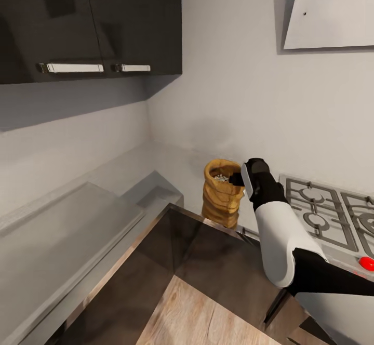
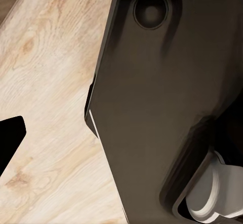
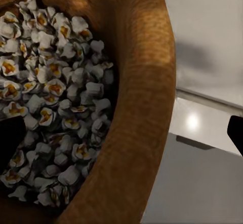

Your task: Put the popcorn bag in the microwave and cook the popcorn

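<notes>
1. Bag [image 1: 222,193]: upright on the surface [image 1: 171,166] in the corner, at 12 o'clock from the robot, hob [image 1: 324,210] just beside it at 3 o'clock. Rim rolled open; popcorn [image 3: 50,107] fills it, pale bits with yellow centres.
2. Right end effector [image 1: 237,178]: at the bag's rim on its 3 o'clock side. In the right wrist view one dark fingertip [image 3: 11,138] sits over the popcorn and the other [image 3: 236,133] outside the wall, so the jaws stand spread, straddling the rim. Not seen pressed on it.
3. Left end effector: one dark fingertip [image 2: 10,135] over wood-grain floor [image 2: 45,82], beside the robot's dark base [image 2: 152,107]; whether it is open or closed cannot be told.
4. Step in hand, by judgement: the pick-up of the bag. Next move calls for closing on the rim wall, then a straight lift that keeps the bag level so no popcorn spills.
5. Edges and room: wall [image 1: 228,90] close behind the bag at 12 o'clock; open surface toward 9 o'clock; dark cabinets [image 1: 91,23] overhead at 10 o'clock; hood [image 1: 332,10] at 2 o'clock. Dark glossy lower cabinet fronts stand below the countertop's edge at 6 o'clock; lift clear of that edge.
</notes>
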`<state>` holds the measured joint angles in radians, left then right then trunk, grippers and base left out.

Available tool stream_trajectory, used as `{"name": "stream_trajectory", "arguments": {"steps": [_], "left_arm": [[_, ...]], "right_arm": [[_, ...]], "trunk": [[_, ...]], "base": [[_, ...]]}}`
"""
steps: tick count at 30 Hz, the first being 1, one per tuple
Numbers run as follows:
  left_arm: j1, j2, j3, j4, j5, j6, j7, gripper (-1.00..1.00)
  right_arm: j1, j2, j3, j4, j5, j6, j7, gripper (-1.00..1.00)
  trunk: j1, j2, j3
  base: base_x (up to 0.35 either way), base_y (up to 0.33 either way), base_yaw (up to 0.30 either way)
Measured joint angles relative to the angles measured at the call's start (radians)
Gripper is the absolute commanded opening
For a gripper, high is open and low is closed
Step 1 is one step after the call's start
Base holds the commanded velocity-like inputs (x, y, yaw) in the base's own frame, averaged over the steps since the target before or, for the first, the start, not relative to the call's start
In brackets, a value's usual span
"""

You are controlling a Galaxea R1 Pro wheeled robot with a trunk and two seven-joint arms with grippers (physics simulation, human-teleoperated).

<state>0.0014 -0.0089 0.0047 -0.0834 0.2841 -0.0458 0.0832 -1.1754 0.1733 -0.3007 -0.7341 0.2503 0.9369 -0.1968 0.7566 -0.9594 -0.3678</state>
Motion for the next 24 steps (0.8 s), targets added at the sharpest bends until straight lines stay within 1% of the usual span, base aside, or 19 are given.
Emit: {"name": "stream_trajectory", "arguments": {"steps": [1,6,7,10,12,13,24], "left_arm": [[0.0,0.0,0.0,0.0,0.0,0.0,0.0,1.0],[0.0,0.0,0.0,0.0,0.0,0.0,0.0,1.0],[0.0,0.0,0.0,0.0,0.0,0.0,0.0,1.0],[0.0,0.0,0.0,0.0,0.0,0.0,0.0,1.0],[0.0,0.0,0.0,0.0,0.0,0.0,0.0,1.0],[0.0,0.0,0.0,0.0,0.0,0.0,0.0,1.0],[0.0,0.0,0.0,0.0,0.0,0.0,0.0,1.0]], "right_arm": [[0.004,0.0,0.0,-0.006,-0.008,-0.002,-0.001,1.0],[0.011,0.0,-0.003,-0.018,-0.007,-0.002,0.0,1.0],[0.011,0.0,-0.006,-0.019,-0.007,-0.001,0.001,-1.0],[0.011,0.0,-0.014,-0.02,-0.008,-0.002,0.002,-1.0],[0.011,0.0,-0.015,-0.023,0.007,0.001,0.003,-1.0],[0.011,0.0,-0.015,-0.021,-0.009,-0.001,0.003,-1.0],[0.011,0.0,-0.014,-0.022,-0.005,0.001,0.008,-1.0]], "trunk": [[0.0,0.0,0.0],[0.0,0.0,0.0],[0.0,0.0,0.0],[0.0,0.0,0.0],[0.0,0.0,0.0],[0.0,0.0,0.0],[0.0,0.0,0.0]], "base": [[0.0,0.0,0.0],[0.0,0.0,0.0],[0.0,0.0,0.0],[0.0,0.0,0.0],[0.0,0.0,0.0],[0.0,0.0,0.0],[0.0,0.0,0.0]]}}
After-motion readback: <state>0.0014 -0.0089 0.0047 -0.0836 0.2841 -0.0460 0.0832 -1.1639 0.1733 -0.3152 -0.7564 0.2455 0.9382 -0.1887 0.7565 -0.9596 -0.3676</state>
